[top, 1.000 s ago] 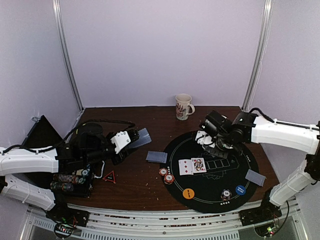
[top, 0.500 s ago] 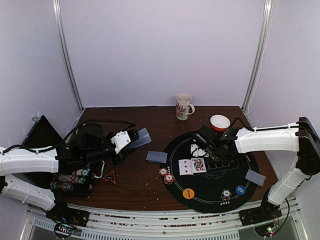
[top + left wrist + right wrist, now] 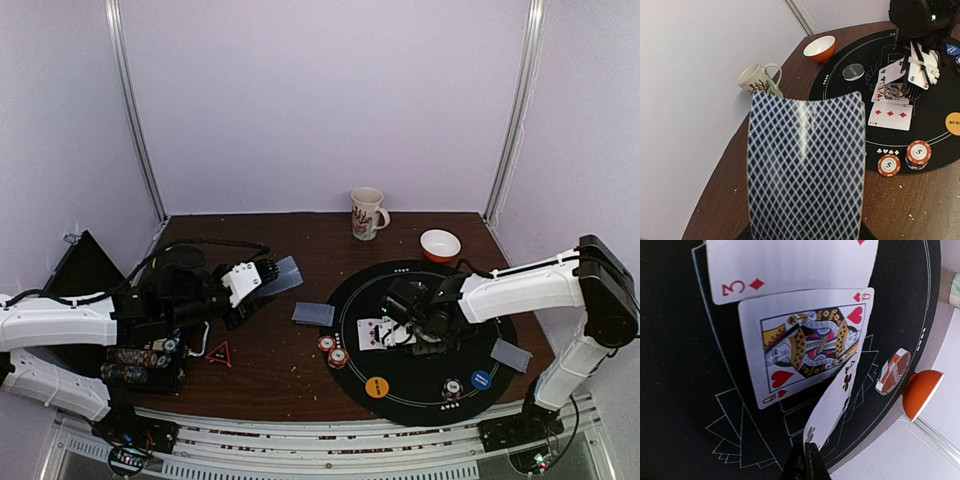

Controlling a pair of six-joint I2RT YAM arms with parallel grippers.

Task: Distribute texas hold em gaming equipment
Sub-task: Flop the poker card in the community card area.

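Right gripper (image 3: 806,460) pinches 1 club card (image 3: 832,405) low beside queen (image 3: 807,347), likely for laying; left gripper (image 3: 250,282) clamps deck (image 3: 807,170) as supply.

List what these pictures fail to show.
- Left gripper fingers: left wrist view, hidden behind the blue-backed card.
- Rank of the clubs card in the right gripper: right wrist view, nearly edge-on.
- Orange button wording: left wrist view, cut off by right edge; top view, too small.

Blue-backed card (image 3: 807,165) hiding the left hand (image 3: 262,277) up close, orange button (image 3: 953,124) clipped at right, three of diamonds (image 3: 790,265) cropped at top, right hand (image 3: 805,460) barely in frame, its clubs card (image 3: 832,410) too slanted to read
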